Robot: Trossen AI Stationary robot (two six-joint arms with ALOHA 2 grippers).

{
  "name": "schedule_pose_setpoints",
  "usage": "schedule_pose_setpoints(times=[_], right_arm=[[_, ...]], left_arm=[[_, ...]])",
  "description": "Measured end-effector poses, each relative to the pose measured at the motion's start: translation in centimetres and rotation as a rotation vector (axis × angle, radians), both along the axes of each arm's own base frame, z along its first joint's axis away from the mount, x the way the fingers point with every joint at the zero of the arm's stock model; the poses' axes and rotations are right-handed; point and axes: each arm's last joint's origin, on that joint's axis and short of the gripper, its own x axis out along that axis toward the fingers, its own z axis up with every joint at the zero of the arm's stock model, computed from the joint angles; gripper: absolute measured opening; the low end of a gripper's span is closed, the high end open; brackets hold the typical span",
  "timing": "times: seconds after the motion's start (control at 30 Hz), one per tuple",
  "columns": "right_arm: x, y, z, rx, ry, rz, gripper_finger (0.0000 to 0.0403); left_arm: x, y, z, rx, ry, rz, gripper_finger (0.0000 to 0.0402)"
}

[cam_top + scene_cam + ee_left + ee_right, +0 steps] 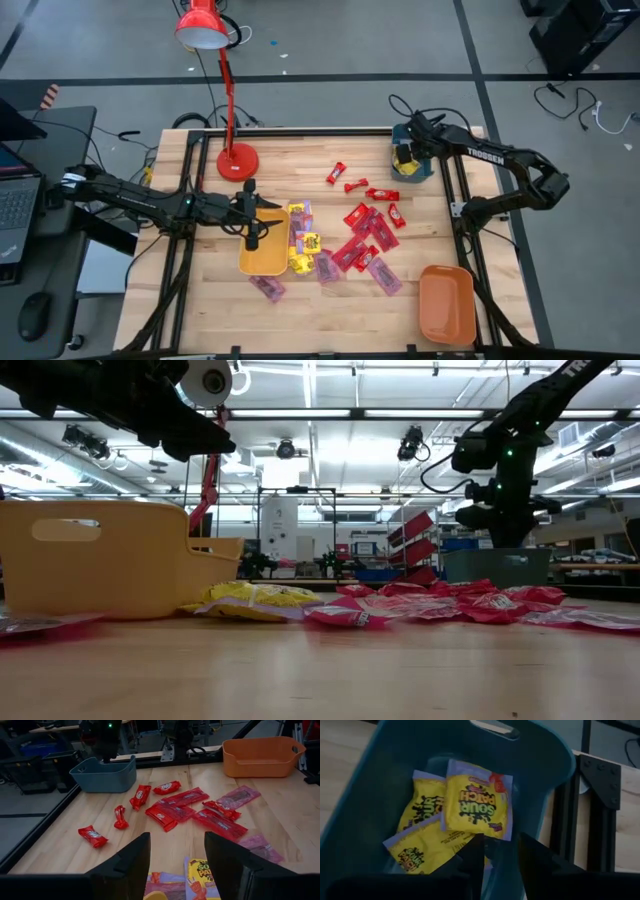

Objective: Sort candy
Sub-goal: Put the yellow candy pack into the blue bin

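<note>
Hovering above the yellow plastic tray [262, 250], left gripper [251, 238] has jaws spread, empty; red, yellow and pink wrapped candy [360, 245] lies mid-table. Right gripper [405, 155] sits over the teal plastic tray [420, 172], fingers parted, nothing between them.

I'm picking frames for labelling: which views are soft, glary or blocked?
Low view: ceiling lights glare, near tabletop and yellow tray blurred. Left wrist view: own left gripper, open, blocks the bottom; red candies crisp. Right wrist view: dim inside the teal tray, yet the yellow packets read clearly. High view: evenly lit.
</note>
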Motion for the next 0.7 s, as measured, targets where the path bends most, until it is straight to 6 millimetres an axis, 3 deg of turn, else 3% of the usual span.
schedule_pose_setpoints(times=[0.23, 0.47, 0.7], right_arm=[[1.4, 1.6, 0.9, -0.038, -0.033, 0.092, 0.0103], [1.6, 4.7, 4.1, -0.167, -0.141, 0.180, 0.0103], [2.3, 8.5, 7.2, -0.273, -0.326, 0.404, 0.0103]], left_arm=[[0.0, 0.0, 0.0, 0.000, 0.000, 0.000, 0.0190], [0.0, 0.0, 0.0, -0.038, -0.006, 0.009, 0.0190], [0.0, 0.0, -0.1, -0.085, -0.001, 0.007, 0.0190]])
